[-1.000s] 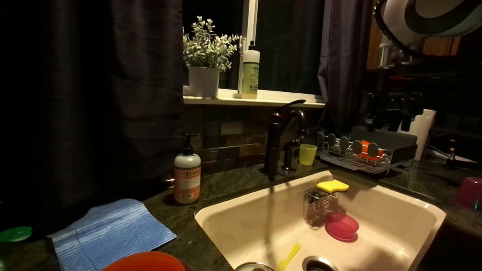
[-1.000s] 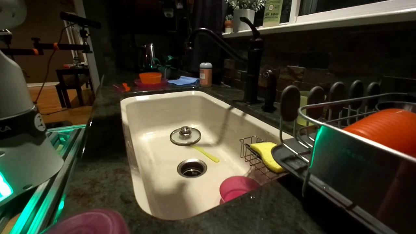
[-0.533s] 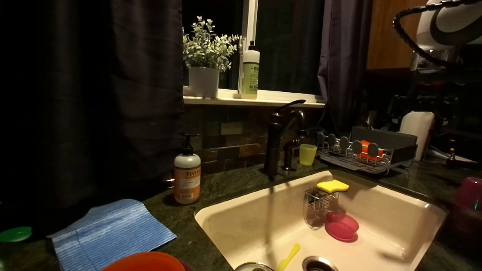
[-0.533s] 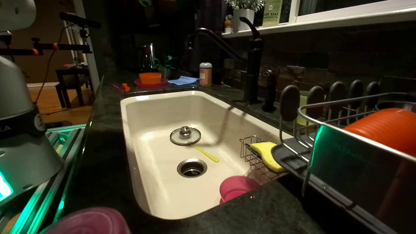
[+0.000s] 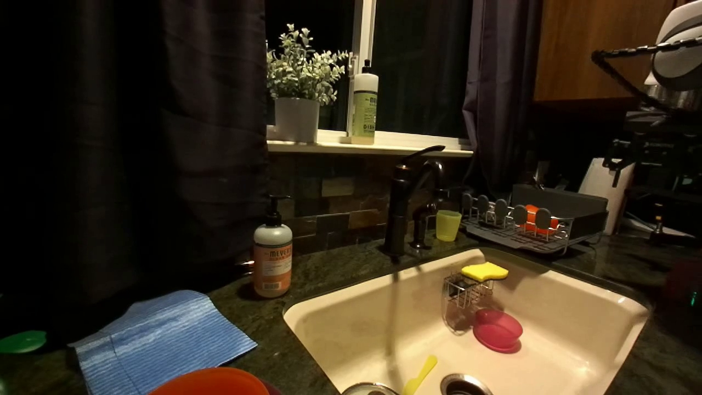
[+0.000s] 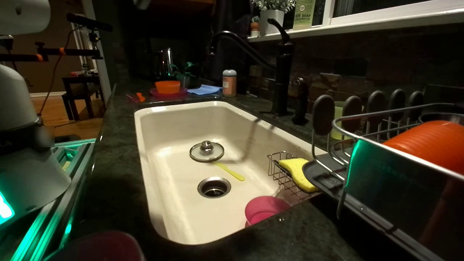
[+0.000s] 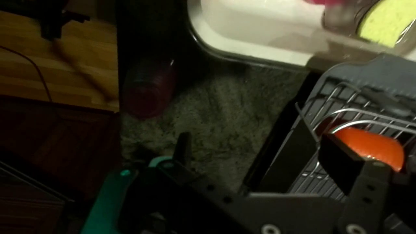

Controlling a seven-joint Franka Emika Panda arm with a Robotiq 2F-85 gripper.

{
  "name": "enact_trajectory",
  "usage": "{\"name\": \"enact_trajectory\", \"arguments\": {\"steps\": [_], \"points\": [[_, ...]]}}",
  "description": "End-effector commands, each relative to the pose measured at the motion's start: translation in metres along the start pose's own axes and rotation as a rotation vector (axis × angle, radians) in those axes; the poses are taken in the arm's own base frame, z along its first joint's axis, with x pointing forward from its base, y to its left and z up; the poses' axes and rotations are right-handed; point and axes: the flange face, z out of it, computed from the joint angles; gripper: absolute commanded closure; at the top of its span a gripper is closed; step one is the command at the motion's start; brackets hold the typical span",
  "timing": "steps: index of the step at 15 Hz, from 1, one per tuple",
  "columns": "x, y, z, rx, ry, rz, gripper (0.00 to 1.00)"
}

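Wrist view: the counter [image 7: 221, 120] breaks off just past the dark pink cup [image 7: 148, 97]; from that cup a strip of it runs to your dish rack [image 7: 360, 71]. Your hand [image 7: 256, 138] hangs above, fingers well apart, one overlapping the dish rack in view. It holds an orange dish [image 7: 373, 143] in its wires: the dish rack, that is. Sink [image 6: 174, 174]: pink bowl [image 6: 266, 209], glass lid [image 6: 206, 152], yellow utensil [image 6: 229, 171]; wire caddy [image 5: 465, 291] bears a yellow sponge [image 6: 298, 174]. Against a second ago, an exterior view shows your hand farther right, across the white roll [image 5: 598, 181].
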Motion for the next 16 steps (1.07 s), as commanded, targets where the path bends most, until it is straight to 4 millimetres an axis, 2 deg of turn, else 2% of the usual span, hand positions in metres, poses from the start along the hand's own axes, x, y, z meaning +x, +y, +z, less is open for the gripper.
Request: {"name": "enact_trajectory", "arguments": {"steps": [1, 5, 10, 13, 16], "points": [[0.024, 0.023, 0.019, -0.078, 0.052, 0.171, 0.0], [0.037, 0.051, 0.044, -0.196, 0.063, 0.357, 0.0], [0.035, 0.073, 0.084, -0.339, 0.009, 0.578, 0.0], [0.032, 0.077, 0.109, -0.341, -0.077, 0.616, 0.0], [0.036, 0.08, 0.121, -0.314, -0.084, 0.609, 0.0]]}}
